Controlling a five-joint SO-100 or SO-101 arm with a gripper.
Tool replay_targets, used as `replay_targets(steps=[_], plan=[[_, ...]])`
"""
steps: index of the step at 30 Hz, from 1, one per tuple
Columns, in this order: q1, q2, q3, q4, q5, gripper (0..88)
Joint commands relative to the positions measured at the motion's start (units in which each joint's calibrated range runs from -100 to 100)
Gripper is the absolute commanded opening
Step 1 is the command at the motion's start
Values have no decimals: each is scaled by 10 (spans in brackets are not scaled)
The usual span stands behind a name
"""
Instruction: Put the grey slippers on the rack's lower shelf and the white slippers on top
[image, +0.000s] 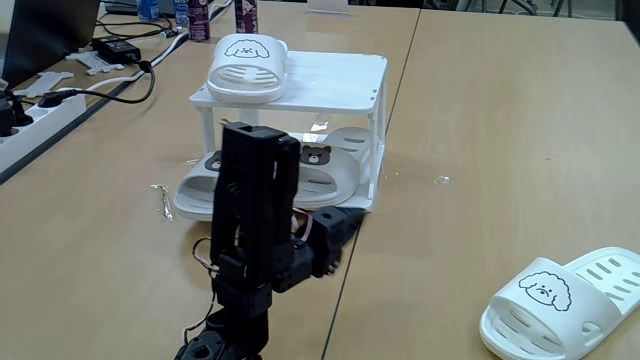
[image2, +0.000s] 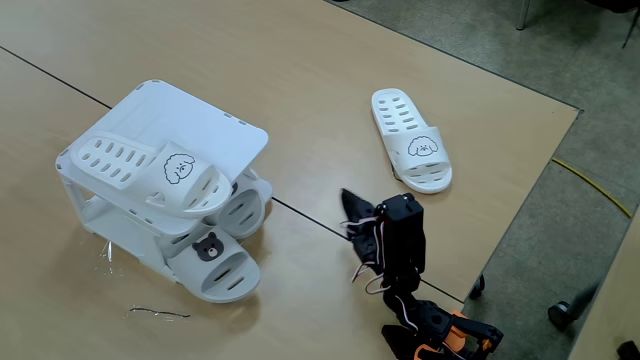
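The white rack (image: 335, 75) (image2: 190, 115) stands mid-table. One white slipper (image: 247, 68) (image2: 150, 172) with a puppy face lies on its top shelf, to the left in a fixed view. Both grey slippers (image: 335, 172) (image2: 222, 268) with bear faces sit on the lower shelf (image: 368, 198), toes sticking out over its front. A second white slipper (image: 560, 305) (image2: 412, 142) lies on the bare table, well to the right of the rack. My black gripper (image: 345, 228) (image2: 350, 205) hangs low just in front of the rack, shut and holding nothing.
A power strip (image: 30, 115), cables and a black adapter (image: 118, 48) lie along the left side, with bottles (image: 198, 15) at the back. A thin bent wire (image: 160, 200) (image2: 160, 313) lies by the rack. The table edge (image2: 520, 210) drops off to the floor beyond the arm.
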Motion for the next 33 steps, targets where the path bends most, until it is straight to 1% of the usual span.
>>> replay_targets(steps=[1,6,11,12,13,14,16,18,22,26,33], plan=[[153,25,1,-17,4,12],[297,71,-11,-17,4,12],[362,126,-94,-17,4,12],[365,134,-111,-16,4,13],[365,139,-125,-16,4,34],[365,140,-139,-15,4,88],[360,140,-160,-13,4,163],[359,140,-185,-11,4,190],[358,142,-243,-8,4,192],[357,146,-280,40,4,192],[320,205,-380,54,4,194]])
